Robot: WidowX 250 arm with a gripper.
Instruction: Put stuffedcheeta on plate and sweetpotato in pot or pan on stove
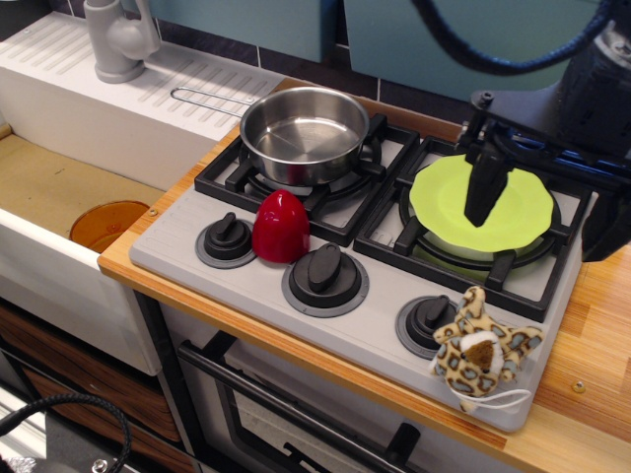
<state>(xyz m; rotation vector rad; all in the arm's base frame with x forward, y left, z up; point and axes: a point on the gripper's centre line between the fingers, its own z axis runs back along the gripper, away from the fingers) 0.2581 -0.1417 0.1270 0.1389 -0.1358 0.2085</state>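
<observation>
Two jobs: cheeta (485, 352) to plate (442, 192), sweetpotato (281, 226) to pan (305, 135); by my reckoning neither is done.
Cheeta: sits at the near right corner of the stove (385, 340), just right of the right knob (426, 323), its white string loop trailing over the stove's near edge. Well apart from the plate.
Plate: lime green, on the right burner, nothing lying on it.
Sweetpotato: stands upright on the grey front panel between the left knob (227, 239) and the middle knob (325, 280), near the pan's burner but outside the pan.
Pan: steel, on the left burner, wire handle pointing far left toward the sink (59, 187). I see only bare metal inside.
My claw (485, 187): hangs over the plate's right edge, carrying nothing. The two fingers stand wide apart.
Left to do: both pick-ups and both placings, as I judge it.
Hard to see: my arm is cut off at the right edge and top; whether my fingertips touch the plate is unclear. The orange bowl (108, 225) in the sink is partly hidden by the counter edge.
</observation>
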